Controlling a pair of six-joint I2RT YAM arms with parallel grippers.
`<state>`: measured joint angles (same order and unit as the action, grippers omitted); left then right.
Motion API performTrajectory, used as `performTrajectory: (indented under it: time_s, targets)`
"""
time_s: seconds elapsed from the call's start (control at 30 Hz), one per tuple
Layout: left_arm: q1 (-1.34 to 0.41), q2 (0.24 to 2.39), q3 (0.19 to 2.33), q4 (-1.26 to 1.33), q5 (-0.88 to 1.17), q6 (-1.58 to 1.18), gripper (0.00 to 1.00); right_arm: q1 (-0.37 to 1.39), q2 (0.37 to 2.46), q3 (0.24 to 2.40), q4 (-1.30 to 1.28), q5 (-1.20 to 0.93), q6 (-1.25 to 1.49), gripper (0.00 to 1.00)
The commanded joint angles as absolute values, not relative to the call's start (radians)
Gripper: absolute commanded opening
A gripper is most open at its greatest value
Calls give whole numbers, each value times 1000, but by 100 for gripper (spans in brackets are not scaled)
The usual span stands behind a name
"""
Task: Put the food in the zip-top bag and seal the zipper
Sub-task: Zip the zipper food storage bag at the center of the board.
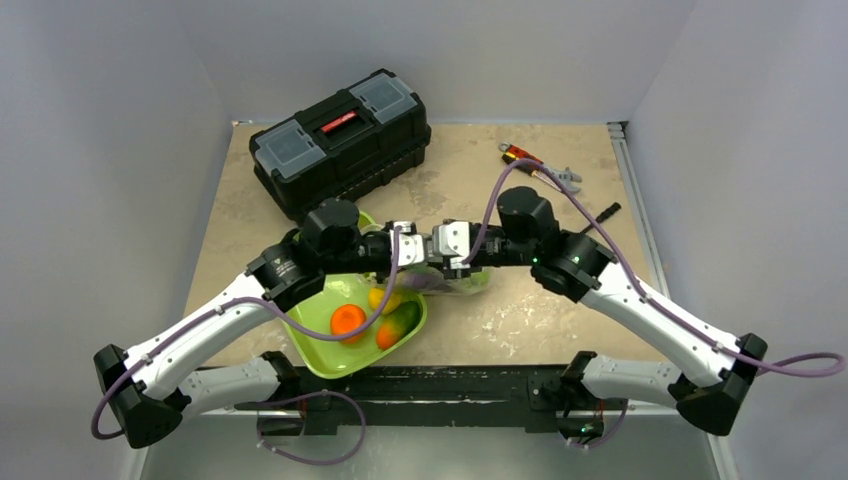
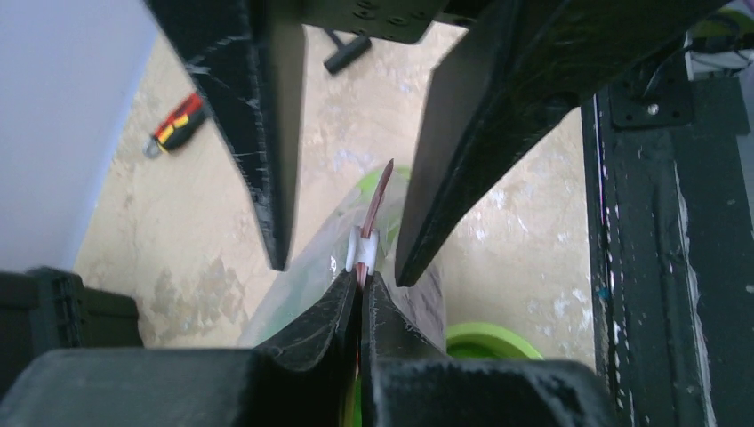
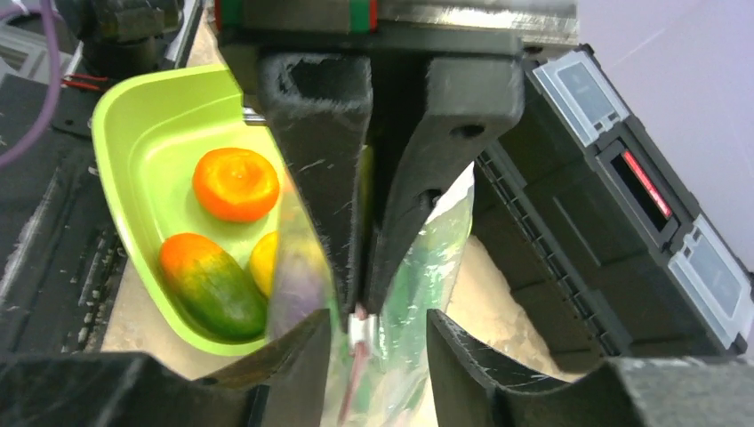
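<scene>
The clear zip-top bag (image 1: 455, 283) hangs between my two grippers at the table's middle. My left gripper (image 2: 362, 277) is shut on the pink zipper (image 2: 378, 191), just behind a white slider (image 2: 363, 249). My right gripper (image 3: 378, 320) is open, with its fingers on either side of the slider (image 3: 357, 330) and not touching it. Purple (image 3: 302, 276) and green (image 3: 427, 267) food shows through the plastic. An orange (image 3: 236, 182), a green-orange fruit (image 3: 212, 285) and a yellow fruit (image 3: 264, 262) lie in the lime-green tray (image 3: 142, 124).
A black toolbox (image 1: 340, 140) stands at the back left, close behind the left arm. Red-handled pliers (image 1: 525, 158) and a small black tool (image 1: 608, 211) lie at the back right. The tray (image 1: 330, 360) sits at the front edge, left of the bag.
</scene>
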<state>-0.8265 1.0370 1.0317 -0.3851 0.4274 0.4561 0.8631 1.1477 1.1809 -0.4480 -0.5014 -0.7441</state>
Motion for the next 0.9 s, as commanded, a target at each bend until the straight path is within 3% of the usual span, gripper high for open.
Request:
performTrajectory:
  time_s: [0.0, 0.07, 0.27, 0.33, 0.5, 0.87]
  targets:
    - [-848, 1023, 1057, -196, 505, 461, 0, 884, 1002, 1126, -424, -420, -557, 50]
    - [-847, 1026, 1058, -193, 505, 457, 0, 884, 921, 1078, -427, -375, -426, 61]
    - [-847, 1049, 1070, -198, 511, 440, 0, 883, 790, 1032, -465, -287, -156, 71]
    - [-847, 1057, 1072, -200, 512, 436, 0, 884, 808, 1068, -476, -245, -89, 65]
    - [-847, 1070, 1078, -204, 516, 427, 0, 883, 934, 1220, -600, -136, -71, 41]
    - [-847, 1076, 1078, -207, 523, 430, 0, 889, 1082, 1360, -710, -90, -199, 31]
